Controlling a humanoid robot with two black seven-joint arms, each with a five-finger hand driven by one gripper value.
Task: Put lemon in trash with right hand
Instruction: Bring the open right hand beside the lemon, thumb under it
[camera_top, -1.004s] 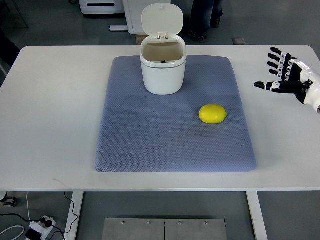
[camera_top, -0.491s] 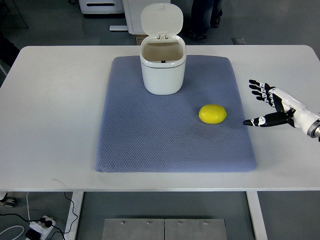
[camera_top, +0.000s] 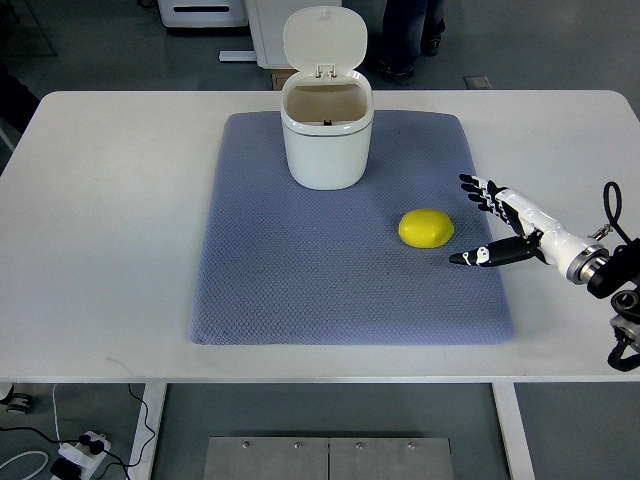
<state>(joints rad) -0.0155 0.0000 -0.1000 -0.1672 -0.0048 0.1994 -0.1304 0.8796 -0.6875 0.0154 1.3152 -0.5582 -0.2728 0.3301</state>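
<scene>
Trash bin (camera_top: 326, 140), white, stands upright at the 12 o'clock end of a blue-grey mat (camera_top: 300, 260) on the white worktop (camera_top: 110, 220), its hinged lid (camera_top: 324, 38) tipped back; what shows of its inside looks empty, though the bottom is hard to make out. Down at about 4 o'clock from the bin lies the lemon (camera_top: 426, 228) on the mat, long axis running 9 to 3 o'clock. Just at its 3 o'clock hovers the right hand (camera_top: 500, 222), fingers spread wide, holding nothing, not touching the lemon. Its arm is cut off by the right edge.
</scene>
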